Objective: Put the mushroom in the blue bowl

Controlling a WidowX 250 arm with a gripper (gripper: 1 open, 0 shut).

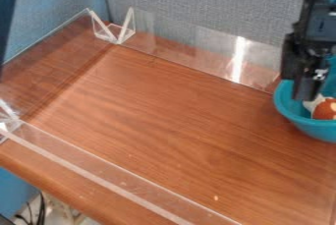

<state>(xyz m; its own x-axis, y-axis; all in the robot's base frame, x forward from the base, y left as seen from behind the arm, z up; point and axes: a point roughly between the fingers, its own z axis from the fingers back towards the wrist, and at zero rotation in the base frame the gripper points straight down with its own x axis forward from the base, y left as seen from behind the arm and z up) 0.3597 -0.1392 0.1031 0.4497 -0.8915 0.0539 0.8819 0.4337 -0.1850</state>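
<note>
At the right edge of the wooden table, I saw the blue bowl with the mushroom lying inside it, cream stem leftward and reddish cap at the frame's edge. My gripper hung just above the bowl's far-left side, fingers spread and holding nothing.

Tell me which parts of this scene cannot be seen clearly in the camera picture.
- Blue bowl: its right side is cut off by the picture's right edge.
- Mushroom: small; the frame edge and the gripper in front cover part of it, so its exact pose in the bowl is unclear.
- Gripper: the dark fingers blur together; the gap between them is hard to read.
- Arm: cut off by the top edge.
</note>
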